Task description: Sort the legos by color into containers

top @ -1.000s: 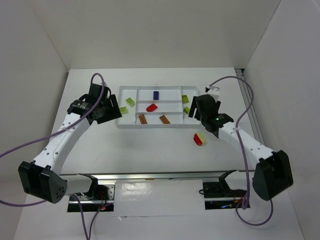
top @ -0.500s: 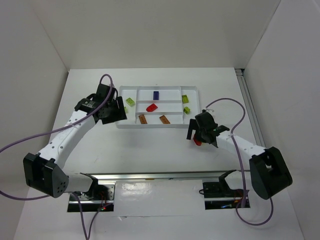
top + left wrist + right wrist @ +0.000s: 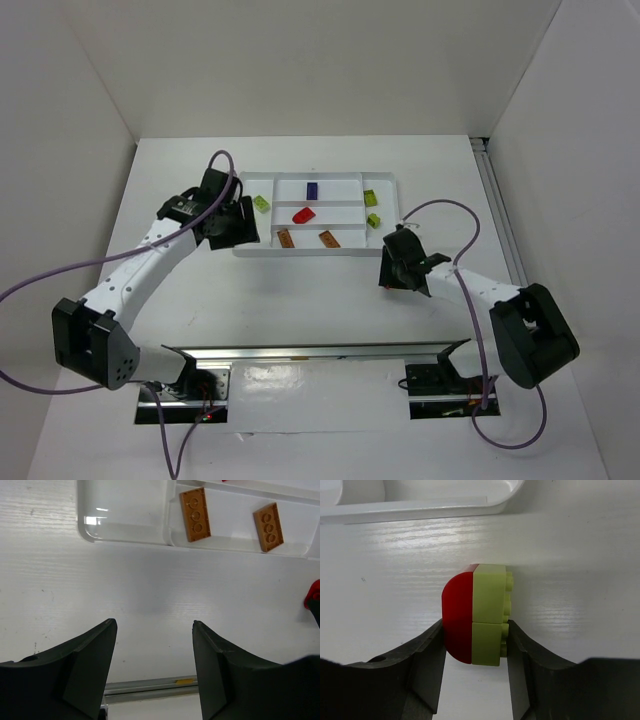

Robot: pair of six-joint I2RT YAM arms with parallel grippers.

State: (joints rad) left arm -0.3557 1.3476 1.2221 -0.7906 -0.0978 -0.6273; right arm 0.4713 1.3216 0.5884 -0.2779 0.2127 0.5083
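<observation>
1. Left hand (image 3: 152, 627): fingers spread apart and holding nothing. It hovers over the bare tabletop (image 3: 150, 590). On the move, probably free to assist.
2. Tray (image 3: 87, 532): its near corner lies just ahead of the left hand and slightly to its left.
3. 2 orange legos (image 3: 195, 514): flat in the near compartment, ahead of the left hand and to its right. They share 1 section, so this colour looks sorted.
4. Green lego (image 3: 261, 203), blue lego (image 3: 312, 189), red lego (image 3: 303, 215): each in a separate compartment, beyond the left hand.
5. Right hand (image 3: 475, 645): low on the tabletop, closed onto item 6. Its fingers (image 3: 425, 665) appear to touch both flanks, 1 per side.
6. Red-and-green piece (image 3: 475, 615): rests on the tabletop between the right hand's fingers, outside the tray, whose corner lies just ahead. It joins 2 colours, so it likely needs splitting before either half is binned.
</observation>
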